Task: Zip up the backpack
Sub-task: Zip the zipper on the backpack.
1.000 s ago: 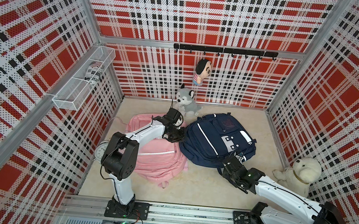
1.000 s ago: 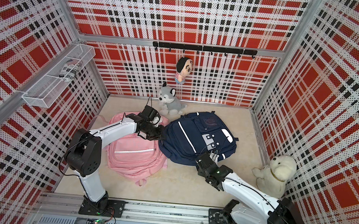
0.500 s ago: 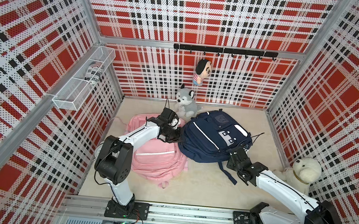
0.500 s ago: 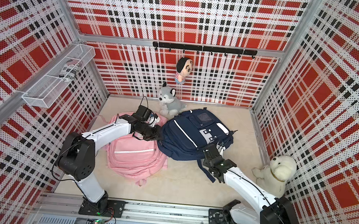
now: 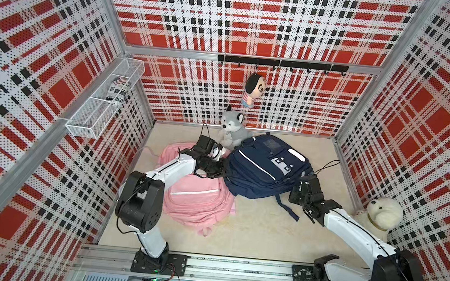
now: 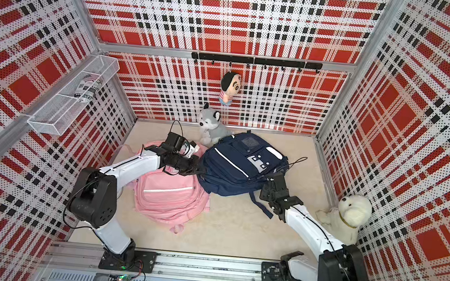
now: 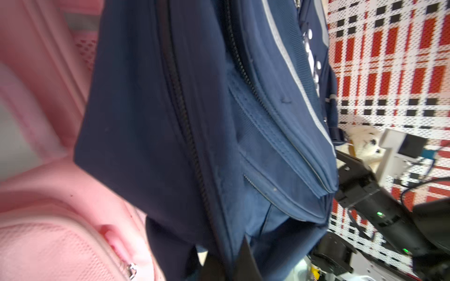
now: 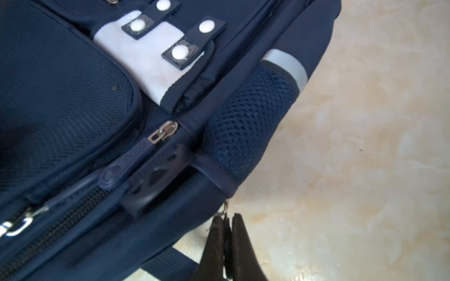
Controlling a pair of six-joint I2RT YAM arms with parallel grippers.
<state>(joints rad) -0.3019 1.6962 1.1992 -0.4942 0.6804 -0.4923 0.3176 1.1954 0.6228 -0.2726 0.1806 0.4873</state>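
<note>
A pink backpack [image 5: 195, 200] lies flat on the beige worktop [image 5: 251, 233] right against the navy backpack [image 5: 266, 167], and the left arm reaches across the pink one to get to it. A grey husky plush [image 5: 232, 127] sits at the back wall just beside the navy backpack's far corner. A white plush dog [image 5: 384, 214] sits by the right wall near the right arm. A small doll [image 5: 252, 90] hangs from a black hook rail [image 5: 282, 63], and a wire basket [image 5: 103, 107] on the left wall holds a black-and-white printed item. The navy backpack lies face up mid-worktop, toward the back, with a loose strap [image 5: 286, 209] trailing frontward. In both top views the wrists cover the fingertips, so neither grip can be read there. The left wrist view is soft, with the pink backpack out of focus. In it the left end effector [image 7: 226, 260] is pressed together on a fold of the navy backpack's fabric, beside a long zipper line [image 7: 185, 121]. In the right wrist view the right end effector [image 8: 226, 228] is clamped on a dark zipper pull [image 8: 227, 225] hanging from a metal ring at the backpack's side edge, just below the mesh side pocket [image 8: 248, 116]. A second rubber pull tab [image 8: 126, 163] lies untouched on the front.
</note>
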